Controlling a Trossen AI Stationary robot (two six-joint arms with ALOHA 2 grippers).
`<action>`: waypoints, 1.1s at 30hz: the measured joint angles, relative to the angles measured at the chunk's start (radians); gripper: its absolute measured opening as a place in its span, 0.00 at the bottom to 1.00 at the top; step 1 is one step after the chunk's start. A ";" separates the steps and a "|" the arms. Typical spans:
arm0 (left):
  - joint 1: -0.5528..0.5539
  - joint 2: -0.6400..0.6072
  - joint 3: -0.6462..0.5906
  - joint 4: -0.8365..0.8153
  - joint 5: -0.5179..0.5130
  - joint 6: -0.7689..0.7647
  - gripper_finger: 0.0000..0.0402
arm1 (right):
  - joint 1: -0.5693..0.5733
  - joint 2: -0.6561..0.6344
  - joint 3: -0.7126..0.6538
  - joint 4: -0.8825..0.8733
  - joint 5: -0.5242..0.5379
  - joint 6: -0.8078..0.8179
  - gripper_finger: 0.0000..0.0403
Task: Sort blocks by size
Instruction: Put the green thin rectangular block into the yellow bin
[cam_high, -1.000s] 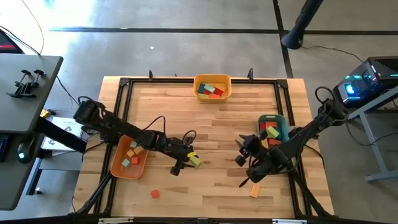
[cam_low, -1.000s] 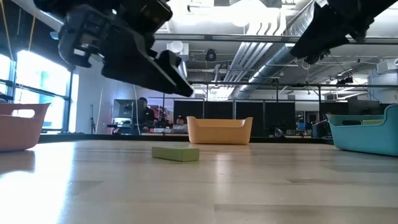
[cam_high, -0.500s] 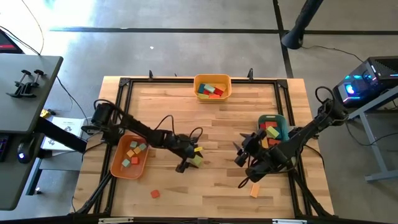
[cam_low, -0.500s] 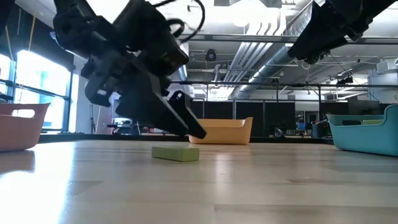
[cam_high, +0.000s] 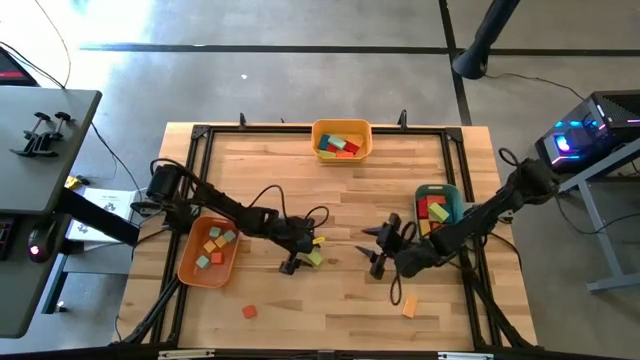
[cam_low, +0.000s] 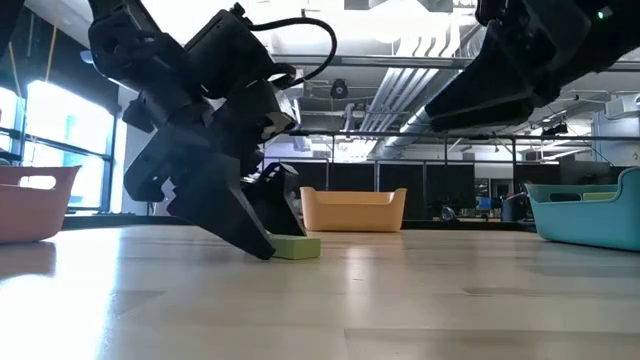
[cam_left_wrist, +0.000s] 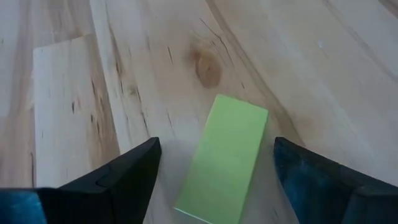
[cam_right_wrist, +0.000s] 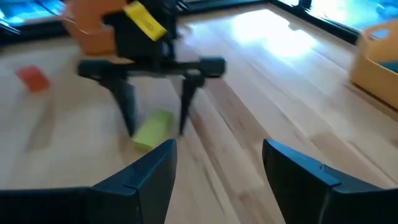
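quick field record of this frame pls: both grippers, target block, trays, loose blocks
left gripper: open, lowered to the table, fingers on either side of the light green block, not closed on it
light green block: flat on the table, near the middle
right gripper: open, holding nothing, right of the block, pointed toward it
orange tray: left side, several small blocks inside
yellow tray: far edge, blocks inside
teal tray: right side, blocks inside
loose blocks: red block near front left; orange block near front right

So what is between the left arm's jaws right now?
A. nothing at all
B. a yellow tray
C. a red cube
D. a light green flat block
D: the left gripper has its open jaws either side of the light green flat block lying on the wooden table.
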 joint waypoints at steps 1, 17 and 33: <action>0.001 -0.001 0.001 -0.009 -0.003 0.000 0.73 | -0.009 0.000 -0.025 0.073 -0.016 -0.039 0.58; 0.002 -0.002 -0.003 -0.034 -0.084 -0.054 0.23 | -0.048 0.000 -0.124 0.297 -0.116 -0.160 0.58; 0.055 0.005 0.101 0.335 -0.018 -0.525 0.23 | -0.055 0.000 -0.124 0.305 -0.187 -1.087 0.58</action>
